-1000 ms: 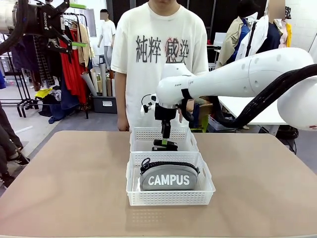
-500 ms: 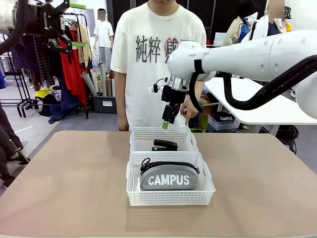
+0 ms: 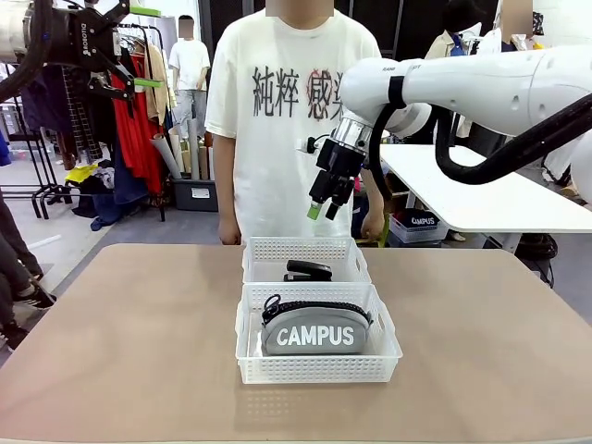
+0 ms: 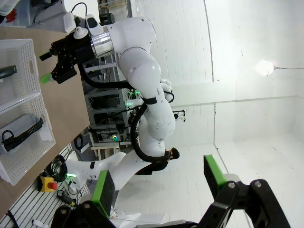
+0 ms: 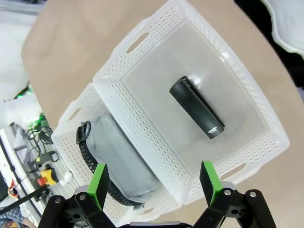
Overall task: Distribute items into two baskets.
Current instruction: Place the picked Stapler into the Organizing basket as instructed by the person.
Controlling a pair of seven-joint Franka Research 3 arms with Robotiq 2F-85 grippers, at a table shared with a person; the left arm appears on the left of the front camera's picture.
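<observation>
Stapler (image 3: 307, 270) lies in the 12 o'clock basket (image 3: 254, 252), CAMPUS pouch (image 3: 314, 331) in the 6 o'clock basket (image 3: 384, 351); both grippers' fingers (image 5: 99, 183) spread empty, so distribution looks finished, calling only for retreat.

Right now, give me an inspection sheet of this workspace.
Surface: tan table, bare around the baskets.
Job's things: grey pouch lies in the near basket; black stapler lies in the far basket; baskets sit end to end.
Clutter: nothing seen.
Grippers: right gripper open and empty, above the far basket; left gripper open and empty, raised at the left.
Cables: black hose along the right arm.
Surroundings: person standing at the far side; clothes rack behind.
</observation>
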